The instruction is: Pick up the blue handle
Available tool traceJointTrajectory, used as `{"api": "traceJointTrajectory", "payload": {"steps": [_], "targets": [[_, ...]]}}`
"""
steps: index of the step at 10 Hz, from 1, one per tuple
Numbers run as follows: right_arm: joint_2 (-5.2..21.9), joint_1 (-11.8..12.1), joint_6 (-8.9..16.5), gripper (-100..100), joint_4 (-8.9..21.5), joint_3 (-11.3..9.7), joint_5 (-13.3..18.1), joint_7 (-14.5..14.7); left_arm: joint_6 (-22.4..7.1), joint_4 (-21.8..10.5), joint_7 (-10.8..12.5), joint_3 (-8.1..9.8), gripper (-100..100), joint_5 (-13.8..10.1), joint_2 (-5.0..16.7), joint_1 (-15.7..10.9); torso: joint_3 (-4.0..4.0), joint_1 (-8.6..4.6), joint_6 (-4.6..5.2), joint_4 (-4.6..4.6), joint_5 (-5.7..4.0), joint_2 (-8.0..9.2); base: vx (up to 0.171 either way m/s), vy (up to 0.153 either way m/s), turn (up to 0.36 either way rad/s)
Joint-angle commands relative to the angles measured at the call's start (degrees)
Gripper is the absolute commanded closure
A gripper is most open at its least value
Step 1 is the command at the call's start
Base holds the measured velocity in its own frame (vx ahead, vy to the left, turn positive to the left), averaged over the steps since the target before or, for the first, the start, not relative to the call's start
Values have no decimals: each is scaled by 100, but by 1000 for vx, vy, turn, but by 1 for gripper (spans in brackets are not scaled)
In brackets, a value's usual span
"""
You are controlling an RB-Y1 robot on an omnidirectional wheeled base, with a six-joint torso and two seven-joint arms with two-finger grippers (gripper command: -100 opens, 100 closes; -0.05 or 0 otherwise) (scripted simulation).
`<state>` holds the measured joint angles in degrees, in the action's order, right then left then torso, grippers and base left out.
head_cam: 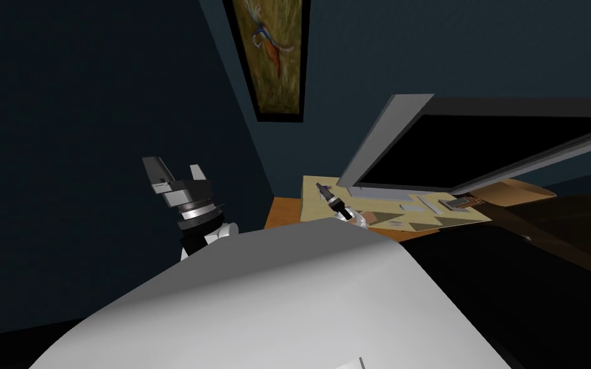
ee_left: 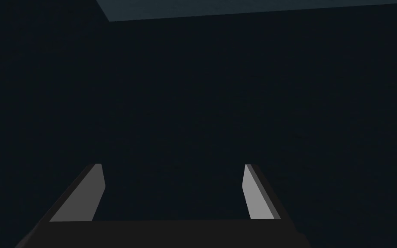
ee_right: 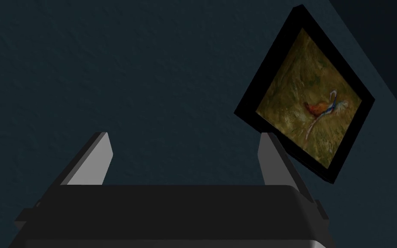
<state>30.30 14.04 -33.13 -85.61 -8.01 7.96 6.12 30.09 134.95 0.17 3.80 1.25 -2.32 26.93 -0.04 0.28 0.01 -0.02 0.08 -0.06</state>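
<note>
Head view, centre right: a tan worktop (head_cam: 312,208) against a dark blue wall (head_cam: 95,96). Several small grey pieces (head_cam: 416,205) lie on its right part, below a slanted grey frame (head_cam: 384,134) that borders a black area. The handle cannot be told apart among these pieces, and no blue colour can be made out on them. Centre left: the left gripper (head_cam: 177,172) is raised before the wall, well apart from the worktop; its fingers (ee_left: 258,193) stand wide apart with nothing between them. Centre: the right arm (head_cam: 338,205) reaches over the left part of the worktop, pointing to the upper left. The right gripper (ee_right: 184,137) is likewise spread wide and carries nothing.
</note>
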Motion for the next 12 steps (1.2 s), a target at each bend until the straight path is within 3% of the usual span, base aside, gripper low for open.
{"api": "traceJointTrajectory", "payload": {"steps": [1, 2, 5, 7, 8, 11, 12], "targets": [[250, -147, -49, -100, 286, -123, 149, 135, 0, 0, 0, 0, 0, 0, 0, 0, 0, 0, 0, 0, 0, 0, 14, 86, 126], [250, -147, -49, -100, 463, -123, 149, 135, 0, 0, 0, 0, 0, 0, 0, 0, 1, 1, -2, 1, 1, 1, 27, 64, 66], [684, -392, -102, -100, 1079, -347, 428, 378, 0, 0, 0, 0, 0, 0, 0, 0, -3, -9, 2, -1, -1, -4, 38, 64, 108], [684, -392, -102, -100, 1228, -347, 428, 378, 0, 0, 0, 0, 0, 0, 0, 0, 0, -13, 2, 0, -2, 0, 19, 34, 21], [895, -511, -115, -100, 1452, -466, 578, 509, 0, 0, 0, 1, 0, 0, 1, 0, 3, -21, 3, 1, -4, 5, 15, 42, 146], [1100, -626, -120, -100, 1936, -591, 733, 644, 0, 0, 0, 0, 0, 0, 0, 0, -2, -15, -1, 0, -3, -4, 33, 40, 102], [1298, -736, -116, -100, 2251, -720, 894, 784, 0, 0, 0, 1, 0, 0, 0, 0, -1, -17, 2, 0, -3, -1, 32, 47, 159]]}}
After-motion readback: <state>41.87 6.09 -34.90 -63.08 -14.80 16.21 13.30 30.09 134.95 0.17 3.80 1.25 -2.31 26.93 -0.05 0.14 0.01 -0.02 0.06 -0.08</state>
